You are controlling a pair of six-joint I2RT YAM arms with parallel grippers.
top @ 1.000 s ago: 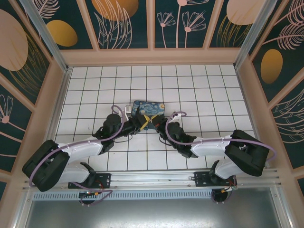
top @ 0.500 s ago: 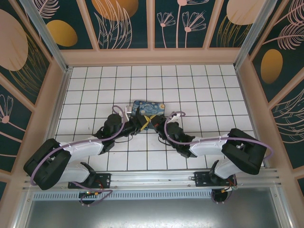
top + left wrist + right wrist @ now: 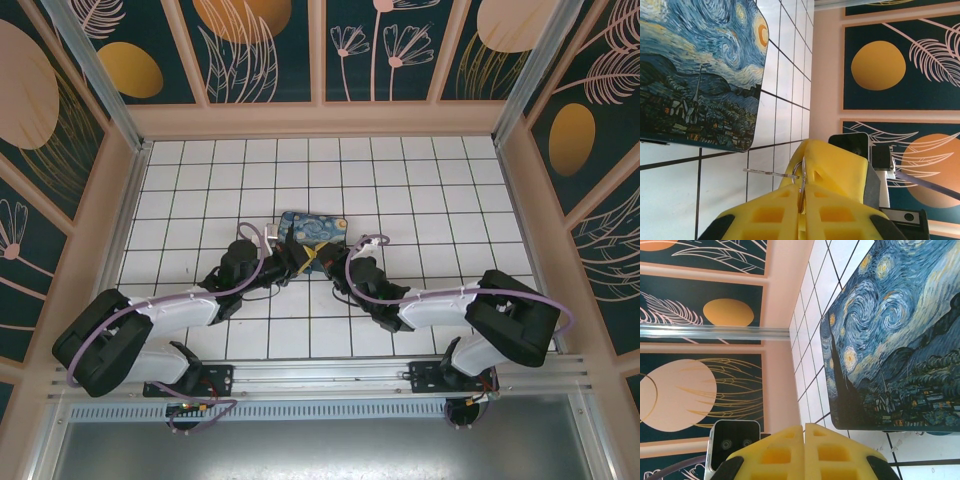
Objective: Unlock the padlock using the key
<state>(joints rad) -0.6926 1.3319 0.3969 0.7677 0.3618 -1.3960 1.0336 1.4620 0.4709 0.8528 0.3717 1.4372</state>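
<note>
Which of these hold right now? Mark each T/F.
1. The left gripper is wide open. False: it is shut on a thin metal piece, apparently the key.
2. The Starry Night box lies flat on the tiled floor. True.
3. The right gripper is shut. True.
4. The right gripper is parked by the far wall. False: it meets the left gripper at the box's near edge.

The overhead camera looks down on the whole desk (image 3: 400, 180); both wrist cameras face the Starry Night box (image 3: 695, 70) closely, from opposite sides.
</note>
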